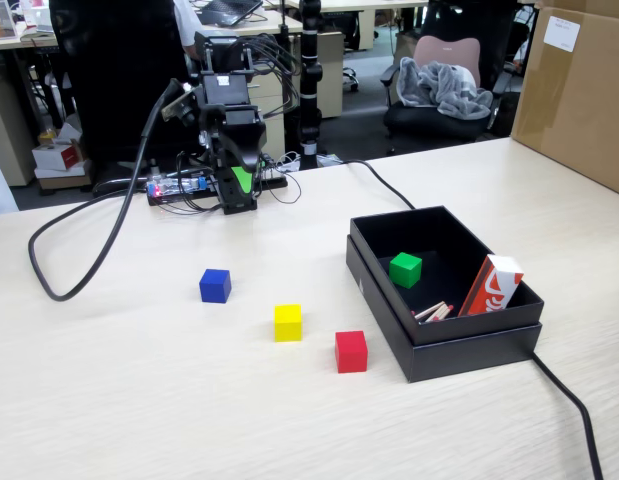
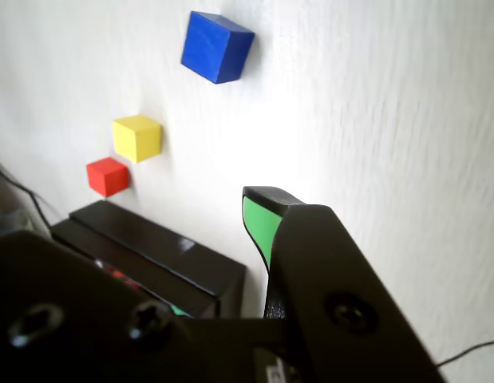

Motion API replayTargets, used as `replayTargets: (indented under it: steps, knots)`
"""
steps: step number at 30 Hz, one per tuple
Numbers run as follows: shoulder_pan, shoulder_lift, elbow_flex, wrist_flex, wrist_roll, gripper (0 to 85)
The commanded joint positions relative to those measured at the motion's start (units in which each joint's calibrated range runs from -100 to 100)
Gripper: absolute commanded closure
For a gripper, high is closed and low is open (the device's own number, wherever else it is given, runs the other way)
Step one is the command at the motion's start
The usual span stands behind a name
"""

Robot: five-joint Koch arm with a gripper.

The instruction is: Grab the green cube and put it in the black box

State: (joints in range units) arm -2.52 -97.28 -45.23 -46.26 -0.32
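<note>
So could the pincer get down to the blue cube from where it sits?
Probably yes: the blue cube stands alone on bare table, with nothing between it and the pincer.

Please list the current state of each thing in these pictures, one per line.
green cube: inside the black box, resting on its floor.
black box: open, no lid.
blue cube: on the table, untouched.
yellow cube: on the table.
red cube: on the table.
tool: holds nothing; open or shut unclear.

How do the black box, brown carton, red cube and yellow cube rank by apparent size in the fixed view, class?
1. Black box; the brown carton is cut off by the frame, so their order is unsure.
2. Red cube and yellow cube look alike.
</note>
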Motion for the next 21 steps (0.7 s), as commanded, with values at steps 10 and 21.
replayTargets:
  steps: [10, 21]
  knots:
    - [-0.63, -2.72, -25.12, 29.63, -1.86, 33.3]
    - [-0.59, -2.72, -44.98, 49.94, -4.4, 33.4]
